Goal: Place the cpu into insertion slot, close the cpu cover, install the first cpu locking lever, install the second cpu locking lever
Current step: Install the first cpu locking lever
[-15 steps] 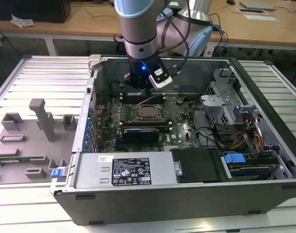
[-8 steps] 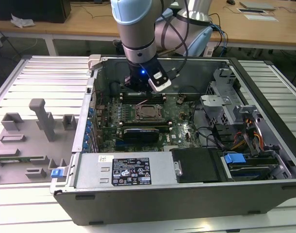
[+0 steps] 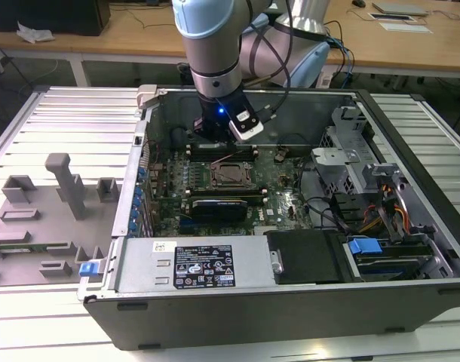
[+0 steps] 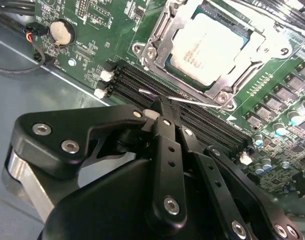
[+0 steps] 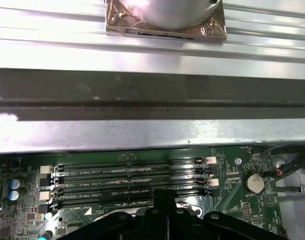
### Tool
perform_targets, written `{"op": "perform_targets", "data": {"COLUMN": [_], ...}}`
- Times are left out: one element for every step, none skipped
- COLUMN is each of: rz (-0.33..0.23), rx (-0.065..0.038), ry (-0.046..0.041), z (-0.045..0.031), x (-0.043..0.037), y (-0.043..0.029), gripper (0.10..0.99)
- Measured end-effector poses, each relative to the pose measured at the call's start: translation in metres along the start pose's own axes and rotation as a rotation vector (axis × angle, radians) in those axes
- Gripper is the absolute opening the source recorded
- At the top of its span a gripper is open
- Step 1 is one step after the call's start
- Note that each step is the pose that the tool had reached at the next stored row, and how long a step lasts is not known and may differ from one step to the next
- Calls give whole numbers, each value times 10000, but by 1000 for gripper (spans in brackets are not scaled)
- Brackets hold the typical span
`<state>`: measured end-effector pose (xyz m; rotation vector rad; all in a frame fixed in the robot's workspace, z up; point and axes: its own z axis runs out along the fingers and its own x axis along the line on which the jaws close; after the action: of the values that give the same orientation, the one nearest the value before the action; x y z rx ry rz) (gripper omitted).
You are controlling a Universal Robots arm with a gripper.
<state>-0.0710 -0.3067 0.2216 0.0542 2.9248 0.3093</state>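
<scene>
Your cpu sits in its socket mid-board, with the cpu cover down around it. The gripper, fingers pinched together, meets a thin locking lever along the socket's far edge. I judge the lever step in hand, calling for a steady downward press.

Bright, even room light fills the exterior view, yet the open dark-grey computer case is dimmer inside than the pale ribbed metal table around it, and a small blue lamp glows at the upper middle of the frame. In the first wrist view that table glares white; in the second wrist view my black gripper looms dark and soft.
</scene>
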Motion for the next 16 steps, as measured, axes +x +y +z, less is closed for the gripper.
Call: {"op": "perform_targets", "data": {"rz": [3, 4, 6, 8, 16, 37, 58, 105, 206, 303, 399, 515, 621, 712, 783, 833], "rx": [3, 2, 28, 81, 116, 141, 147, 156, 177, 198, 220, 245, 268, 289, 304, 315], "ry": [0, 0, -21, -71, -122, -190, -238, -295, -335, -356, -377, -402, -424, -443, -457, -468], "z": [0, 0, 1, 2, 3, 5, 7, 14, 23, 29, 34, 40, 46, 51, 55, 59], "x": [0, 0, 1, 1, 2, 3, 3, 6, 8, 9, 11, 12, 13, 14, 16, 18], "y": [0, 1, 1, 1, 0, 0, 1, 4, 3, 2, 1, -1, -2, -3, -3, -2], "gripper": [106, 106, 106, 106, 106, 106, 106, 106, 106, 106, 106, 106, 106, 106, 106, 106]}}
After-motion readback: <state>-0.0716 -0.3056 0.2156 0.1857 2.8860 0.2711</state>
